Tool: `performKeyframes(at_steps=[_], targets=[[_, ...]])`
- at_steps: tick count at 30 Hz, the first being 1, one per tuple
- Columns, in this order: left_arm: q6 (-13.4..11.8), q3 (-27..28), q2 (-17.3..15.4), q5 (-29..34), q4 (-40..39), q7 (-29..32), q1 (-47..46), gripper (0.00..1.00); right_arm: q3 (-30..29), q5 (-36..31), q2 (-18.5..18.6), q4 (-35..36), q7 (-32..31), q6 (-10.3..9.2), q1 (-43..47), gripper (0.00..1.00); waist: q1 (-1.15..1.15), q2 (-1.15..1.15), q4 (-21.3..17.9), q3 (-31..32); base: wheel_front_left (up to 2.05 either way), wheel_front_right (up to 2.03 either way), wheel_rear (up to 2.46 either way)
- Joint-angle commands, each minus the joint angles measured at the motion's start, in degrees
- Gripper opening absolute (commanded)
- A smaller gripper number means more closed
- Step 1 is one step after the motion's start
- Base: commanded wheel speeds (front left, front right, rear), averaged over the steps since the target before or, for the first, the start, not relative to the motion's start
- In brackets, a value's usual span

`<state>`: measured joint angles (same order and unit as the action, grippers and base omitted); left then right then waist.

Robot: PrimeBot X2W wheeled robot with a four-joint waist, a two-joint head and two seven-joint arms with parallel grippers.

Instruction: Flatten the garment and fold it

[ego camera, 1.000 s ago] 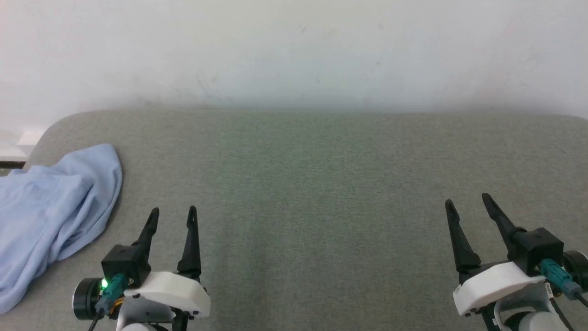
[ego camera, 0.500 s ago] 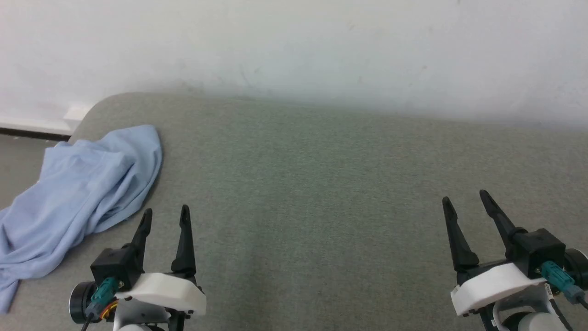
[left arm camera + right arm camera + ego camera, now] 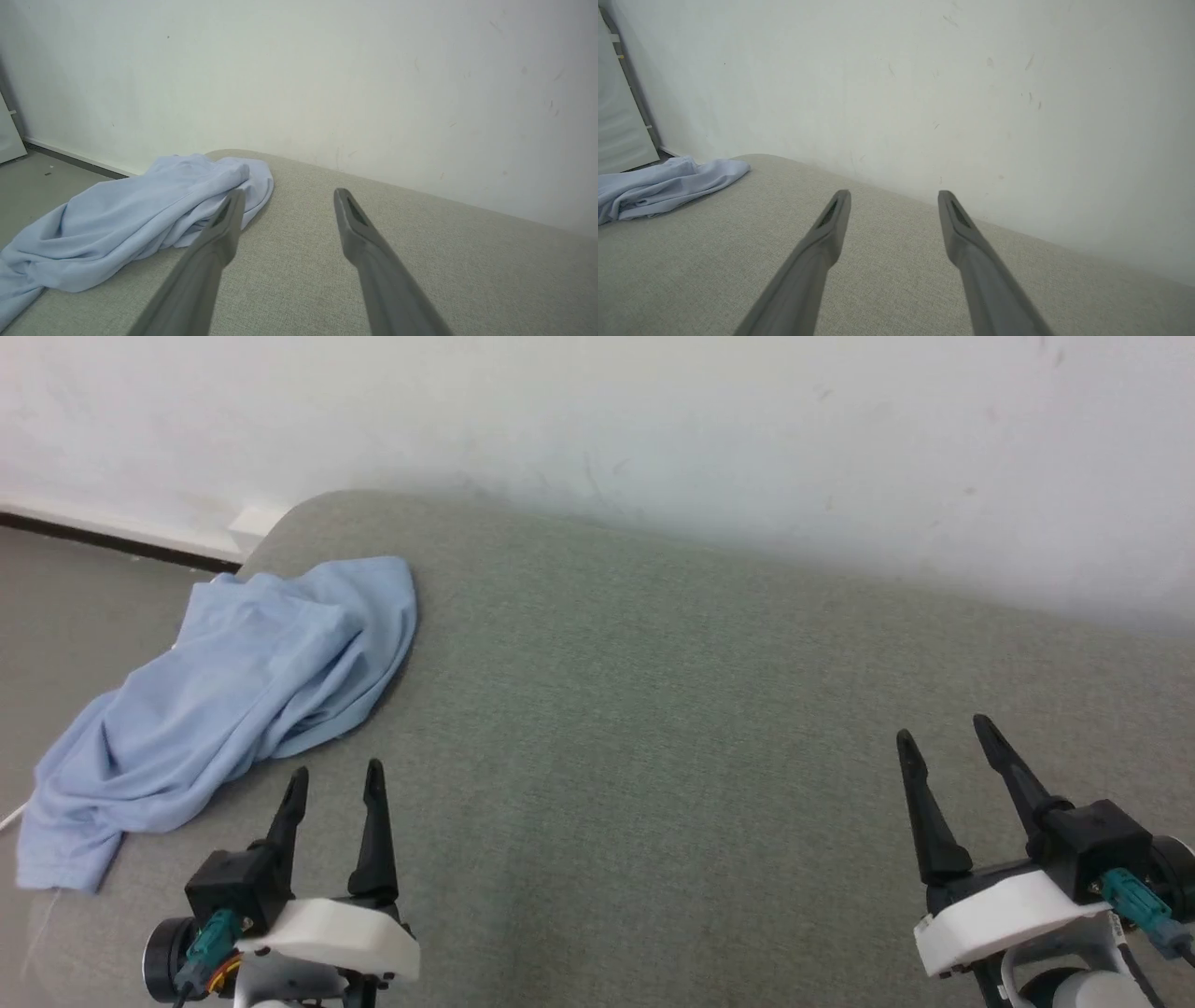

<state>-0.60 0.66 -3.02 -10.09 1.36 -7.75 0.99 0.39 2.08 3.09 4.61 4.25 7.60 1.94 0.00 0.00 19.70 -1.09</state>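
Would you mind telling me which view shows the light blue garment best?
The head view: nearly the whole crumpled garment shows from above. The left wrist view shows it nearer but low-angled, a finger of the left gripper overlapping it. The right wrist view shows it small, cut off at the edge.

A grey fabric-covered surface (image 3: 672, 728) with a rounded far corner is set against a white wall (image 3: 597, 411), which is marked by small dark scuffs. To the left, a grey floor (image 3: 65, 616) is bordered by a dark skirting strip (image 3: 103, 539). A pale panel (image 3: 619, 126) is seen beside the wall.
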Motion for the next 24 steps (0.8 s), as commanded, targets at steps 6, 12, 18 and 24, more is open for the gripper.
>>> performKeyframes(at_steps=[6, 12, 18, 24], targets=[[-0.8, 0.0, 0.1, -0.7, 0.4, -1.3, 0.7, 1.0, 0.4, -0.2, -0.1, 0.8, 0.5, -0.07, 0.5, 1.0, 0.0, 0.0, 3.7, -1.1, 0.0, 0.0, 0.0], [-1.7, 0.0, 0.1, -1.7, -0.1, -2.0, 0.7, 1.0, 0.8, -0.4, -0.1, 1.6, 0.3, -0.07, 0.5, 1.0, 0.0, 0.0, 5.1, -2.3, 0.0, 0.0, 0.0], [-2.6, 0.9, 0.1, -4.0, -1.5, -2.8, -1.3, 1.0, 1.3, -0.7, 0.6, 3.0, -0.7, -0.08, -0.5, 1.0, 0.0, 0.0, 5.5, -5.1, 0.0, 0.0, 0.0], [-3.3, 2.9, 0.1, -4.6, -4.5, -3.4, -6.9, 1.0, 1.5, -0.5, 2.3, 4.9, -2.2, -0.08, -1.7, 1.0, 0.0, 0.0, 4.9, -8.8, 0.0, 0.0, 0.0]])
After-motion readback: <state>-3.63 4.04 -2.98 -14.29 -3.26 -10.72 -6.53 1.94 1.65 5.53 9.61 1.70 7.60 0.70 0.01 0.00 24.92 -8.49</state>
